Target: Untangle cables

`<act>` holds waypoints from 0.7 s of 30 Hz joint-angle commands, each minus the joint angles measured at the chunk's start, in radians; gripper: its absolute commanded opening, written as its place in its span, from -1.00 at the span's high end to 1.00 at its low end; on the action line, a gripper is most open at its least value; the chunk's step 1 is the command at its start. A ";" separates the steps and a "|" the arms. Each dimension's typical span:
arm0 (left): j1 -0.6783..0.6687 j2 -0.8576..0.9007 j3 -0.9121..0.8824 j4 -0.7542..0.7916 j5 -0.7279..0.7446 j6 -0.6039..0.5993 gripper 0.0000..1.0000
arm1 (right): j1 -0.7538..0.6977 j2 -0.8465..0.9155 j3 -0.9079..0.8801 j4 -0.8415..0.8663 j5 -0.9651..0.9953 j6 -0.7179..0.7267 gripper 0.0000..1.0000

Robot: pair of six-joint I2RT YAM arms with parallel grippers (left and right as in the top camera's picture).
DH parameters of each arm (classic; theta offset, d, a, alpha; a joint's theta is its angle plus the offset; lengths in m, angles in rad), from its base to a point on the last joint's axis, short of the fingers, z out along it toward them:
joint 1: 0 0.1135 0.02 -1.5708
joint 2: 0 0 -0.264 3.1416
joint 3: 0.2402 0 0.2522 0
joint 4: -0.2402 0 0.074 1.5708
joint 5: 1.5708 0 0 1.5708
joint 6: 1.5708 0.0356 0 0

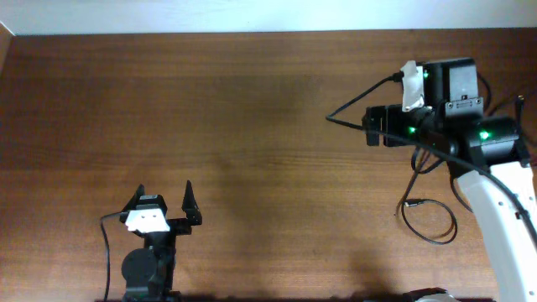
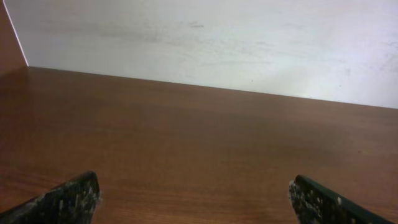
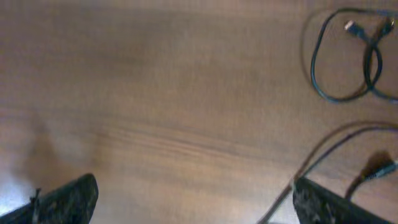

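Both pincers are released, jaws wide, holding nothing. The cables (image 3: 313,62) lie ahead of the right gripper (image 3: 193,194), off to one side beyond its fingertip; none show in front of the left gripper (image 2: 193,190). Cords look light, limp, thin, probably slippery, so pinch a loop strand near the crossing, not the tiny plugs (image 3: 350,25).

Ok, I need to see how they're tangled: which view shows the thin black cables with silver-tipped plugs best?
The right wrist view: the thin black cables are close, with loops and plugs distinct. Overhead shows only a small loop beside the right arm. The left wrist view shows none.
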State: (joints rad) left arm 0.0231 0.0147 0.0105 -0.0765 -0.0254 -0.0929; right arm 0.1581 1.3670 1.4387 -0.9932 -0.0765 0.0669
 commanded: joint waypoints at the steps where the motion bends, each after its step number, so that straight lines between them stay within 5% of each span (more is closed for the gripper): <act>1: 0.006 -0.010 -0.002 -0.008 0.019 0.019 -0.98 | 0.005 -0.114 -0.167 0.108 -0.027 -0.007 -0.97; 21: 0.006 -0.010 -0.002 -0.008 0.019 0.019 -0.98 | 0.005 -0.708 -1.055 0.922 -0.044 -0.007 -0.98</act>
State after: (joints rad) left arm 0.0231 0.0147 0.0105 -0.0769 -0.0212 -0.0895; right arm 0.1581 0.7399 0.4637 -0.1265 -0.1116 0.0673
